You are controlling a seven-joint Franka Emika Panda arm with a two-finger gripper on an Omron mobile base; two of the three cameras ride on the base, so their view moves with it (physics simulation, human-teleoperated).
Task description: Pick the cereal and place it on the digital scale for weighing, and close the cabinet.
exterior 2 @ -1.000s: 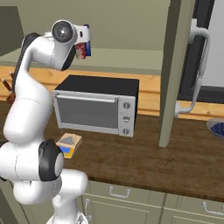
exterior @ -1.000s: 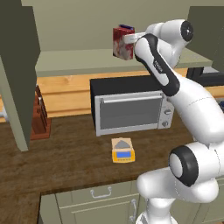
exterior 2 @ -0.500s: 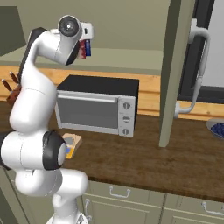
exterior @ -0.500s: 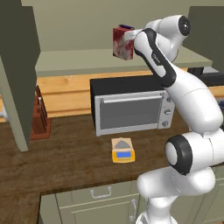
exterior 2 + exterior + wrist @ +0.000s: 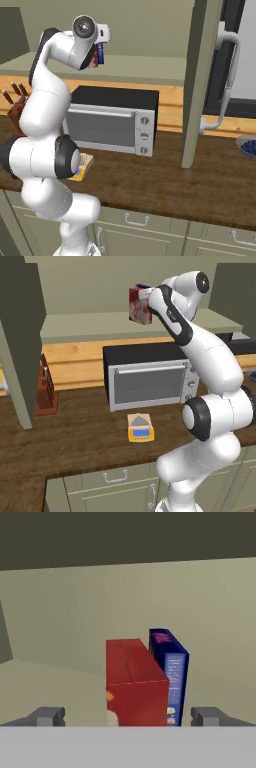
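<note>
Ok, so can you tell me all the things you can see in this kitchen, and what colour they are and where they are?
red upright cereal box: one, red, on the cabinet shelf between the open fingers
slim blue box: one, blue, beside the red one
flat yellow-orange digital scale: one, on the counter before the microwave
black and silver microwave: one, at the counter's back
olive-green wall cabinet: one, doors open
wooden knife block: one, brown, left of the microwave
grey bowl with dark blue contents: one, far right of the counter
white robot gripper: one, open, around the cereal
</note>
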